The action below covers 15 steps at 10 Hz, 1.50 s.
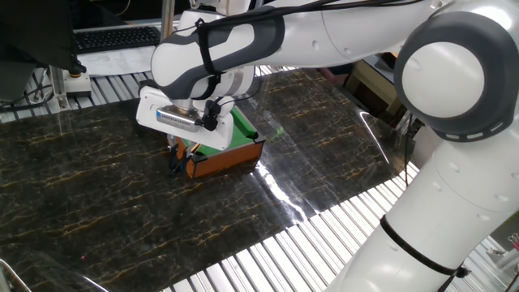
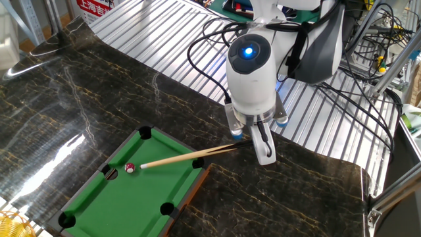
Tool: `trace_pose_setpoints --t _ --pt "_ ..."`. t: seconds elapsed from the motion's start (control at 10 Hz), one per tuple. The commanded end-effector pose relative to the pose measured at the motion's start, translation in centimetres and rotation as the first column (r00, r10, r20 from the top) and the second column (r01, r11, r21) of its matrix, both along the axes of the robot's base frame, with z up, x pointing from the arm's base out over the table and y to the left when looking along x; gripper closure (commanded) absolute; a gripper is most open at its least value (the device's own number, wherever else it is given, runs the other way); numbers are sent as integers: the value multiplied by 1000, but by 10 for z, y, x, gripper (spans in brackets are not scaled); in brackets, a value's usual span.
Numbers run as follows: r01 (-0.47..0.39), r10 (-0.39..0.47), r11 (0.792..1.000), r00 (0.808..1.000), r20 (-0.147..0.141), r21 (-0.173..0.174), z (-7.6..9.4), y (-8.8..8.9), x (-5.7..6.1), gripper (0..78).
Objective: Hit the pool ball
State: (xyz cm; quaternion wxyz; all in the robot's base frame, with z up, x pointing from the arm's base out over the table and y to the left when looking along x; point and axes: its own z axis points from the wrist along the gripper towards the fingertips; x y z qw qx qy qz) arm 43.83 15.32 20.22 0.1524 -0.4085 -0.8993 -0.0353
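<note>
Ball (image 2: 130, 168): small, red, on the green felt of the pool table (image 2: 131, 204), near its left rail and just beside a side pocket. Seen in the other fixed view only.

Cue (image 2: 187, 157): thin, tan, lying aslant over the felt and across the right rail. Its pale tip stops just short of the ball; whether they touch cannot be told. Its dark butt runs into the gripper (image 2: 253, 141).

Gripper: jaws closed narrow on the cue's butt end, hanging outside the pool table's right rail, above the dark marble table (image 2: 85, 99).

Arm (image 2: 250, 66): white, blue light on its housing, cables looped behind.

View differences: one fixed view shows the pool table (image 1: 235, 150) from its orange end wall, only a wedge of felt visible, the rest behind the arm (image 1: 211, 57). Ball and cue cannot be made out there; the gripper (image 1: 174, 158) is mostly hidden under the wrist, dark tips just showing beside the orange wall.

Edges and room: the pool table sits near the table's corner in the other fixed view, its lower end cut off by the picture edge. Open felt lies below and to the right of the ball. Bare marble spreads wide to the left and behind; ribbed metal (image 2: 164, 26) borders it.

Hard to make out: the jaws' contact on the cue, partly screened by a finger.
</note>
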Motion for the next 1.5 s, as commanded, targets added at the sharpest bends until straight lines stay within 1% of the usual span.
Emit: trace_pose_setpoints --t 0.1,1.0,1.2,1.5 --pt "-5 5 1000 1000 5 1 0 -2 1 764" --pt "-19 19 1000 1000 22 -18 -3 -9 1 764" --pt "-23 24 999 999 29 -23 -5 -12 2 764" --pt "-26 27 999 999 30 -21 -5 -13 2 764"
